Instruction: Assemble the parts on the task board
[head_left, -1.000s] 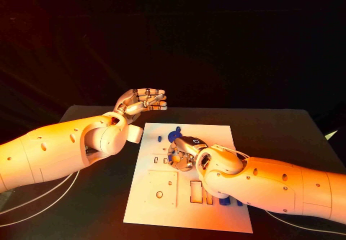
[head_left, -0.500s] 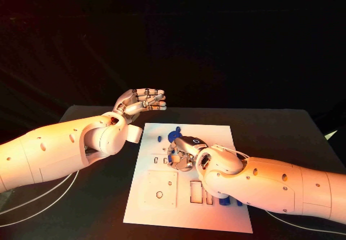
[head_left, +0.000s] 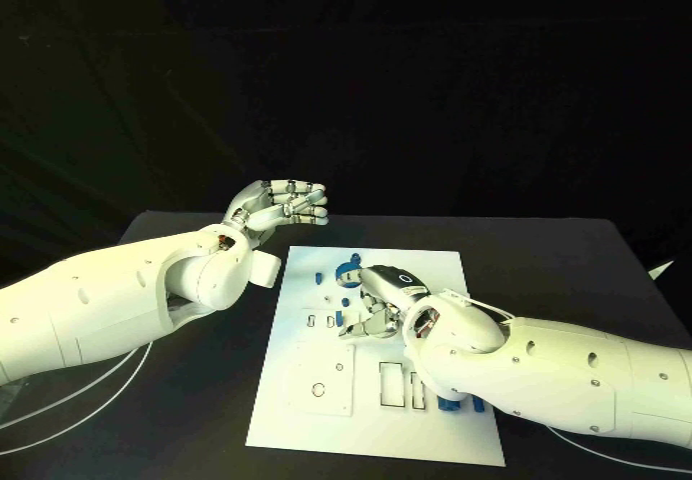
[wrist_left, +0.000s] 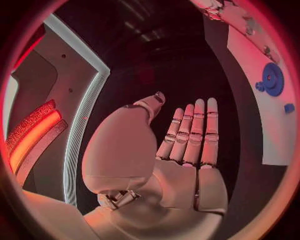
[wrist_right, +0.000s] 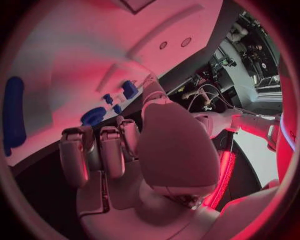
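White task board (head_left: 433, 270) lay under the right hand (head_left: 378, 305), fingers curled, grasp unclear; a blue gear (head_left: 351, 270) just beyond could be knocked. Left hand (head_left: 277, 206) hovered empty, fingers apart

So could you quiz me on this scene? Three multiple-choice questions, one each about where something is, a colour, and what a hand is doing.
1. Where is the right hand?
A. Over the board
B. Off the table's far edge
C. On the bare table beside the board

2. What colour is the gear on the board?
A. Green
B. Blue
C. Yellow

3. What is the left hand doing?
A. Holding the gear
B. Pressing on the board
C. Raised, holding nothing

Answers:
1 A: the head view shows it above the board's middle.
2 B: the gear looks blue in the head and left wrist views.
3 C: its fingers are spread in the air, past the board's far corner.
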